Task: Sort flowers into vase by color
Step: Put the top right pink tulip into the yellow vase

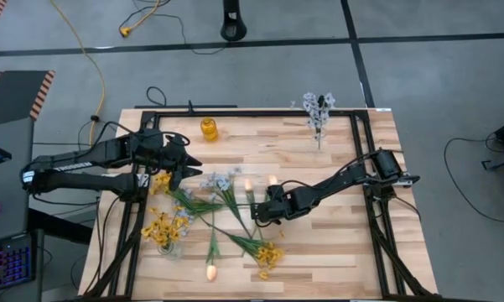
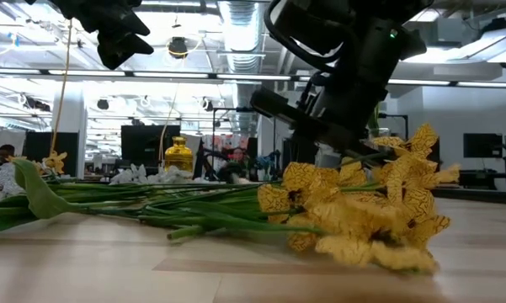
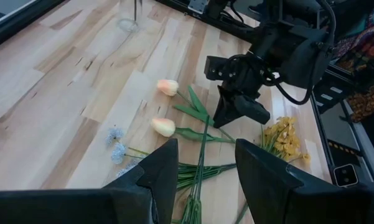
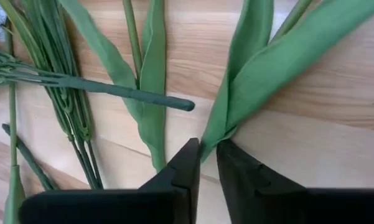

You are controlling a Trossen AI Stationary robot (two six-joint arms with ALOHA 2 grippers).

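Green-stemmed flowers lie loose on the wooden table: three peach tulip buds (image 3: 168, 87) (image 3: 163, 126), pale blue sprays (image 1: 220, 181) and a yellow cluster (image 2: 362, 206). My right gripper (image 4: 208, 149) is down at the table's middle (image 1: 256, 216), closing on a tulip's stem among these sprigs. My left gripper (image 3: 205, 180) hangs open above the table's left part (image 1: 184, 164) and touches nothing. A clear vase (image 1: 319, 117) with blue-white sprays stands at the far right, an amber vase (image 1: 210, 128) at the far left, and a vase of yellow blossoms (image 1: 163, 233) at the near left. My right gripper is about to pinch a tulip's stem where its long green leaves join (image 4: 206, 144), between the two fingertips. The fingers slant steeply down from above, coming from the table's right side. The leaves and stem lie flat on the wood; the bud is outside the right wrist view.
A black frame (image 1: 235, 111) runs along the table's edges. One tulip (image 1: 210, 270) and a yellow sprig (image 1: 268, 254) lie near the front edge. A bare green stem end (image 4: 174, 101) and grass-like leaves (image 4: 68, 106) lie close beside the right fingers.
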